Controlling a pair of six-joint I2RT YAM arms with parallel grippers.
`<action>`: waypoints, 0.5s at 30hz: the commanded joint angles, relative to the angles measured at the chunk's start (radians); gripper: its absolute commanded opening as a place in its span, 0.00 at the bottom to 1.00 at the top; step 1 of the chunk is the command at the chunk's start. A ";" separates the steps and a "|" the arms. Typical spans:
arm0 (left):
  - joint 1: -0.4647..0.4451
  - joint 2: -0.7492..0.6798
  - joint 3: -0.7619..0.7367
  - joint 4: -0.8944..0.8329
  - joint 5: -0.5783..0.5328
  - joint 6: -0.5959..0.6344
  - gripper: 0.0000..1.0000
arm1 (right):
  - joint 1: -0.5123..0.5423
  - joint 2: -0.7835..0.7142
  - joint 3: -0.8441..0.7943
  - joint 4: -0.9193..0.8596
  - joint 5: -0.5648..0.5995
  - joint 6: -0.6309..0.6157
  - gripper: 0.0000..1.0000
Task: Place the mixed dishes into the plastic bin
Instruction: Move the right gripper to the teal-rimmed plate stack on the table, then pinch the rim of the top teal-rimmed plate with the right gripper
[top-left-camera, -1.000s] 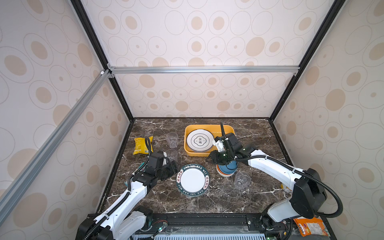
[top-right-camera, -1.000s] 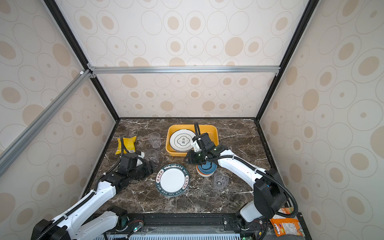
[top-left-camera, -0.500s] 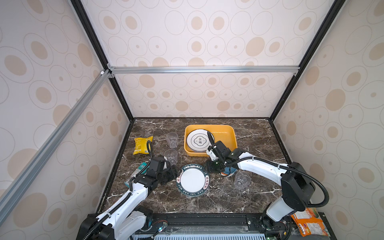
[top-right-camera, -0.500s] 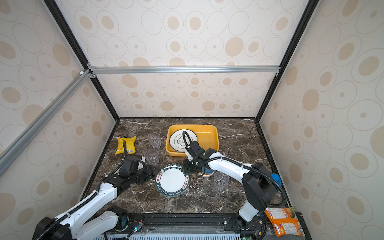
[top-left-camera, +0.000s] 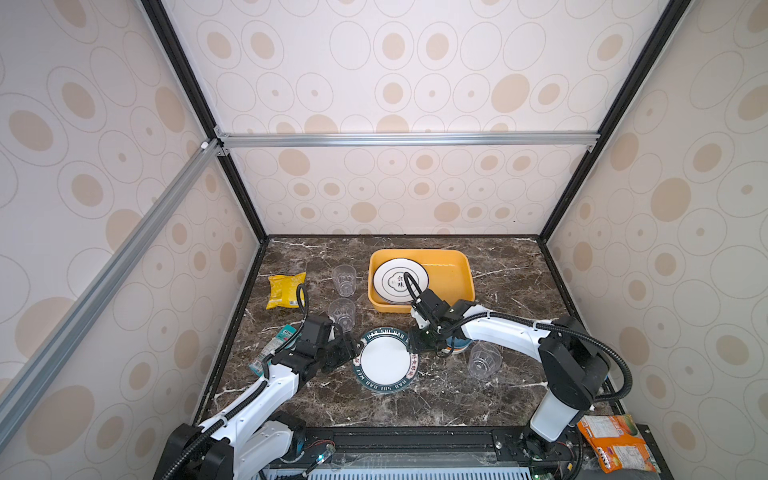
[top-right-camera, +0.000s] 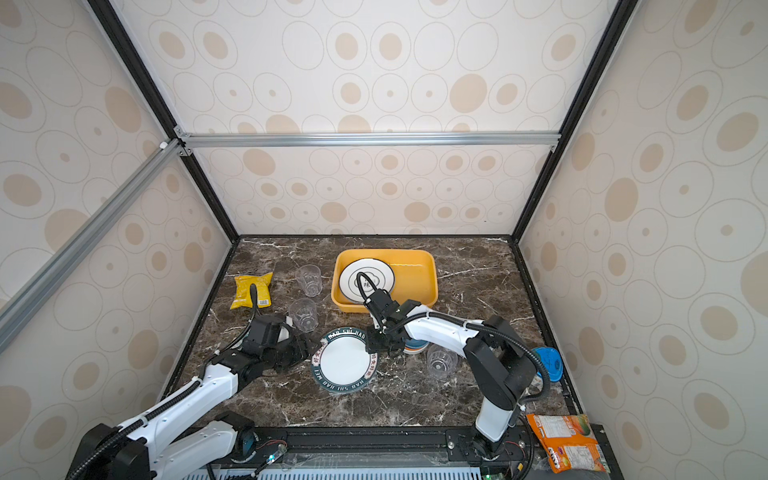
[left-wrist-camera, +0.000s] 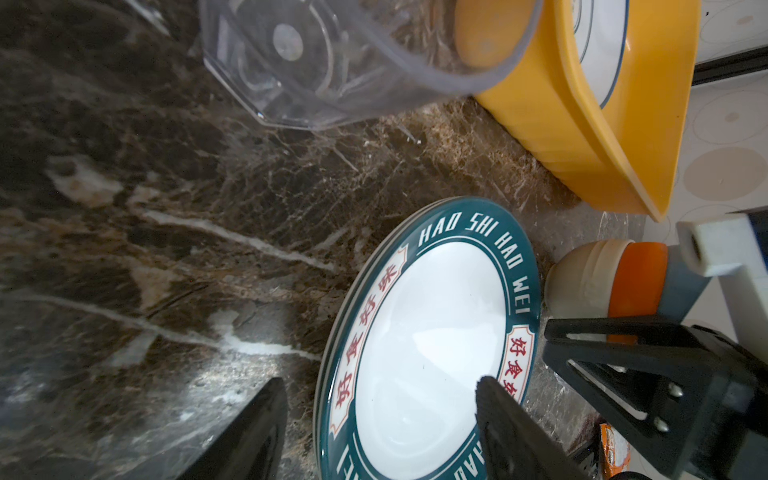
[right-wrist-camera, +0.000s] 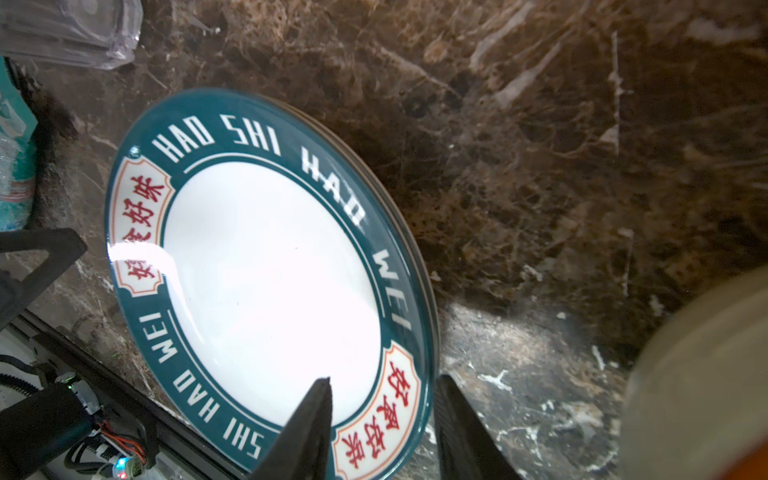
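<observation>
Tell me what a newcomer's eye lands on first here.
The green-rimmed plate at the front centre of the table draws the eye, with the left gripper and right gripper at its opposite edges, jaws apart around the rim. Behind it sits the yellow bin, holding a black-ringed plate.

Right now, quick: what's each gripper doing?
Left gripper: open, astride the rim of the green-rimmed plate, not gripping.
Right gripper: open, astride the same plate's other edge.
</observation>
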 joint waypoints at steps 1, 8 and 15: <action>-0.009 0.013 0.001 0.021 -0.007 -0.002 0.71 | 0.009 0.016 0.026 -0.014 0.013 0.012 0.44; -0.010 0.029 0.000 0.028 -0.010 -0.002 0.70 | 0.010 0.027 0.031 -0.009 0.012 0.009 0.43; -0.012 0.040 -0.008 0.041 -0.009 -0.003 0.68 | 0.010 0.036 0.044 -0.013 0.005 -0.004 0.42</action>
